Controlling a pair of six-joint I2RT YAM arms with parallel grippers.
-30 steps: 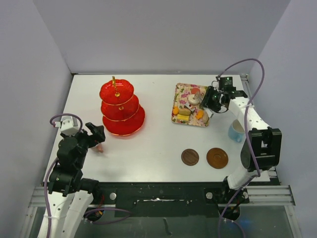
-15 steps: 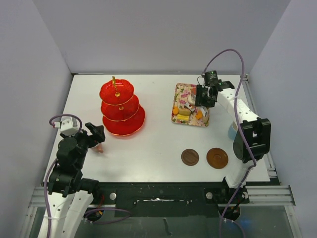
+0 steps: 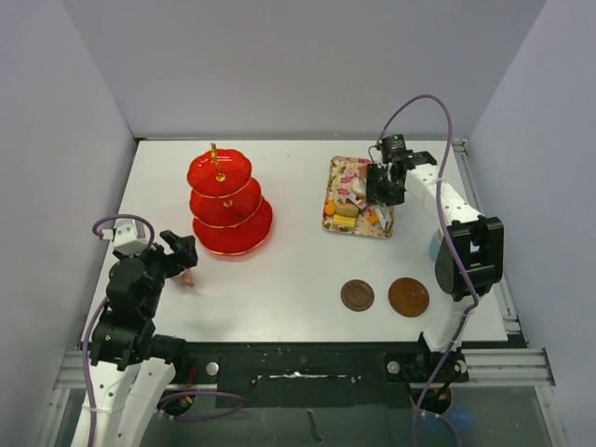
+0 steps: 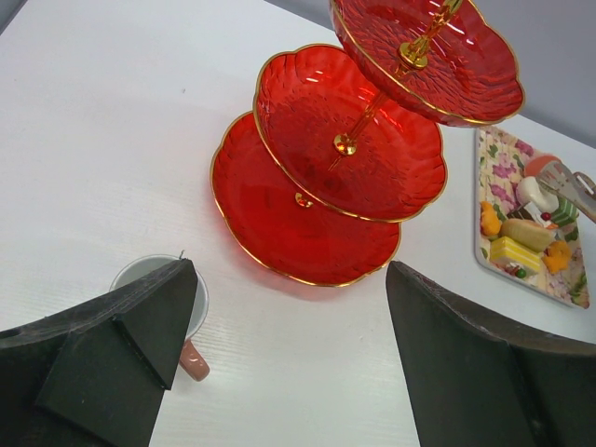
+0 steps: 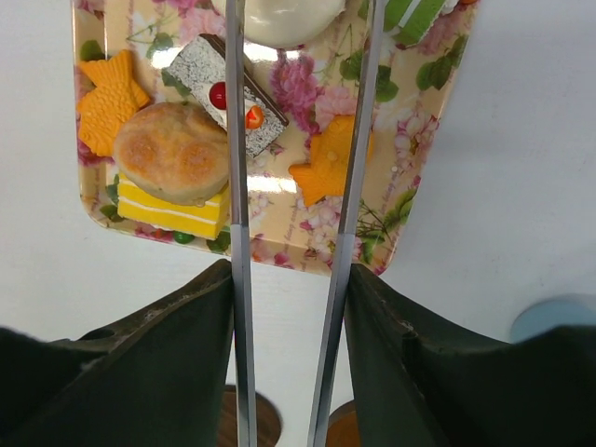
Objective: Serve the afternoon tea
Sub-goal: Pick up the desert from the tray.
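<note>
The red three-tier stand (image 3: 228, 200) with its gold handle stands at the left of the table, also in the left wrist view (image 4: 345, 140). My left gripper (image 3: 182, 256) (image 4: 291, 265) hangs open beside the pink cup (image 3: 189, 277) (image 4: 194, 361), touching nothing. My right gripper (image 3: 384, 186) (image 5: 291, 270) is half open around metal tongs (image 5: 235, 140), whose two arms spread over the floral tray (image 3: 358, 197) (image 5: 307, 121) of small cakes. A white cake (image 5: 279, 19) lies between the tong arms at the top edge; the tips are out of frame. Beside them are a grey slice (image 5: 223, 88) and an orange star (image 5: 321, 168).
Two brown saucers (image 3: 357, 295) (image 3: 408, 297) lie near the front right. The light-blue cup (image 3: 438, 247) (image 5: 559, 317) sits right of the tray, mostly behind my right arm. A bun on a yellow cake (image 5: 172, 154) and an orange fish biscuit (image 5: 110, 98) fill the tray's corner.
My right gripper has turned, keeping the tongs over the tray, and the tong arms have spread wider. The left arm has not moved.
</note>
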